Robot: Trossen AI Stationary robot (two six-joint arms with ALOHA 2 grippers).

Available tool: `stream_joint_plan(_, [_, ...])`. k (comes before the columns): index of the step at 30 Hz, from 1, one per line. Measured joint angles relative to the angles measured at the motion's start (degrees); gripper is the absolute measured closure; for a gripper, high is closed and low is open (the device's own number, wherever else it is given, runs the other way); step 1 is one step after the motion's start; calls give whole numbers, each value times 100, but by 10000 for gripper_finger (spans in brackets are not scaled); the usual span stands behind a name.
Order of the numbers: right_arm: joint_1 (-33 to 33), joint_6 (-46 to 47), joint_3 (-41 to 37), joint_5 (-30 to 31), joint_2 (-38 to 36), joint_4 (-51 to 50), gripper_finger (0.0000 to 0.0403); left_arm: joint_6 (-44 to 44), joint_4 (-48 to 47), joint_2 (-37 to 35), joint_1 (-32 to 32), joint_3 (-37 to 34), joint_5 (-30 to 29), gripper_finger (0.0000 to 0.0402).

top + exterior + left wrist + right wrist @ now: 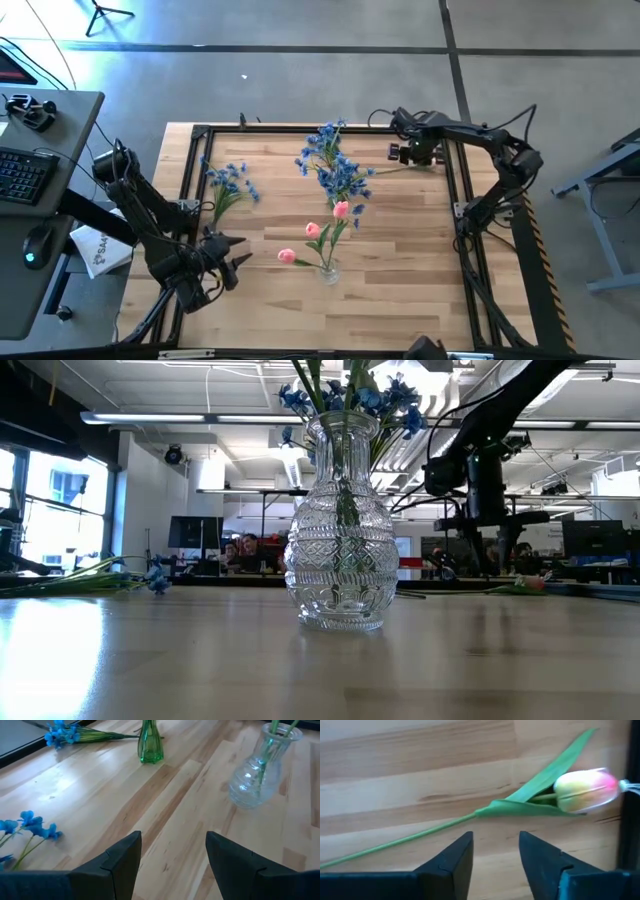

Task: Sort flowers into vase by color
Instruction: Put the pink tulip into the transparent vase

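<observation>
A pink tulip (580, 790) lies flat on the table by its far right rail, its stem (410, 839) running away from the bud. My right gripper (495, 852) (405, 152) hovers open just short of that stem and touches nothing. A clear vase (328, 268) (257, 770) near the table's middle holds pink tulips (325, 228). Behind it a green vase (150, 742) holds blue sprays (335, 165). Another blue spray (228, 182) lies flat at the table's left. My left gripper (232, 262) (172, 855) waits open near the near left corner.
A black metal frame (455, 190) runs around the tabletop; the loose tulip's bud lies right against its rail (630, 795). A desk with a keyboard (25, 170) stands left of the table. Bare wood (410, 250) lies between the vases and the right rail.
</observation>
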Motion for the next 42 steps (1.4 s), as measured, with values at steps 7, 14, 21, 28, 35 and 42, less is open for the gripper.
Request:
stream_joint_plan(7, [-56, 499, -429, 12, -5, 405, 149, 414, 277, 0, 0, 0, 109, 193])
stream_joint_plan(14, [-130, 879, -1142, -76, -31, 1520, 142, 676, 438, 0, 0, 0, 86, 193])
stream_joint_plan(21, [-342, 412, -1137, -286, -22, 1581, 193, 701, 510, 0, 0, 0, 63, 193])
stream_joint_plan(28, [-522, -109, -883, -367, -80, 579, 262, 696, 554, 0, 0, 0, 35, 193])
stream_joint_plan(35, [-383, 93, -841, -313, -266, 678, 267, 683, 628, 0, 0, 0, 24, 193])
stream_joint_plan(42, [-385, 341, -841, -41, -269, 67, 186, 778, 675, 0, 0, 0, 24, 193])
